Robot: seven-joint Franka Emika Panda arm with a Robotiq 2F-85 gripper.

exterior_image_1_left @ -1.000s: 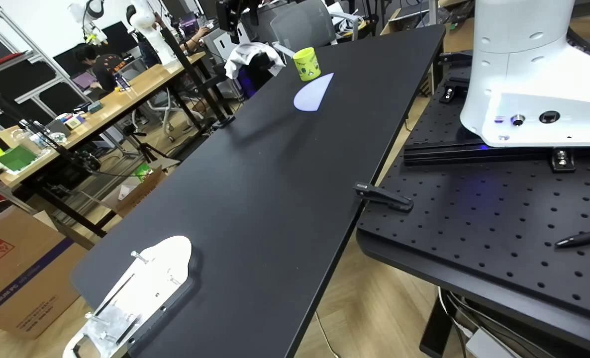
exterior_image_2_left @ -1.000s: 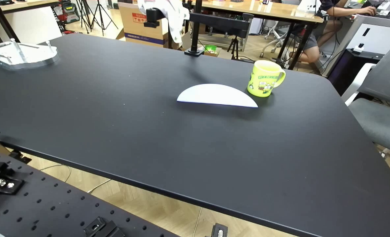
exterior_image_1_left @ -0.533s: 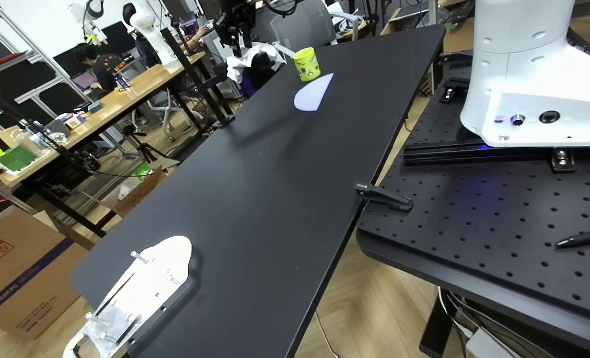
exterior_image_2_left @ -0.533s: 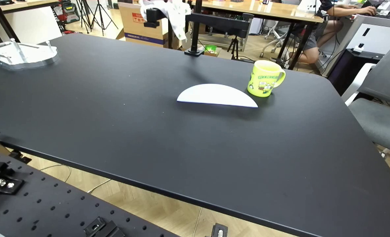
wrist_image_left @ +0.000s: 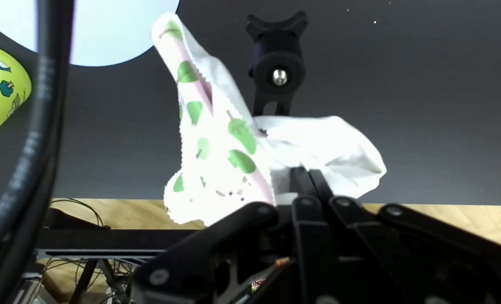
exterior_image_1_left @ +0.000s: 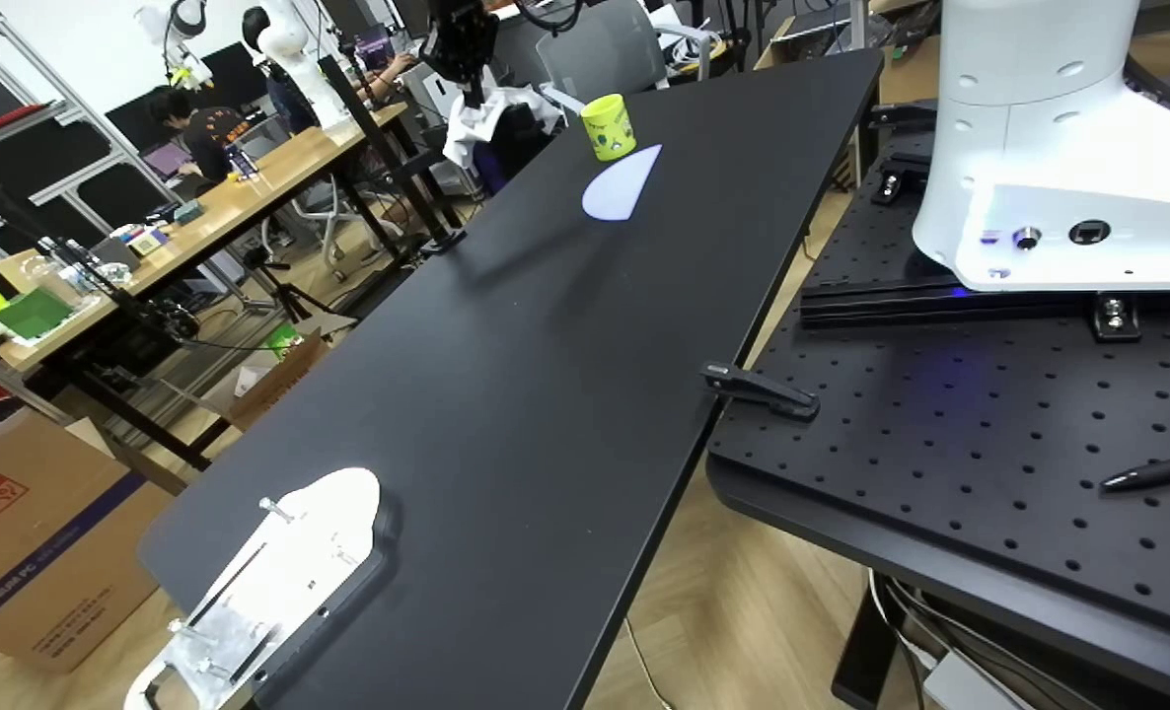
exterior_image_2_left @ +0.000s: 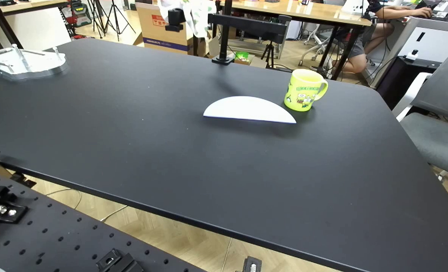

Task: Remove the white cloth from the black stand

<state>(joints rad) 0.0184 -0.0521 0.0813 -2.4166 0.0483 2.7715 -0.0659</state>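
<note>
The white cloth (wrist_image_left: 216,173), printed with green shapes, hangs in loose folds over the arm of the black stand (wrist_image_left: 279,59). In an exterior view its lower folds (exterior_image_2_left: 199,22) drape beside the stand's upright post (exterior_image_2_left: 226,34). My gripper (wrist_image_left: 309,169) reaches into the cloth with its two fingers nearly together, a fold pinched at the tips. The pinched part itself is mostly hidden behind the fingers. From outside, the gripper (exterior_image_1_left: 474,101) points down onto the top of the cloth (exterior_image_1_left: 464,133), above the table's far edge.
A yellow-green mug (exterior_image_2_left: 303,90) and a white half-round sheet (exterior_image_2_left: 248,109) sit on the black table (exterior_image_2_left: 163,151) near the stand. A clear-and-white plate with pegs (exterior_image_1_left: 319,532) lies at the table's other end. A grey chair (exterior_image_2_left: 441,109) stands beyond the edge.
My gripper has come down onto the cloth and its fingers have closed together. The cloth's folds have shifted, its hanging tip is higher, and more of the stand's arm shows.
</note>
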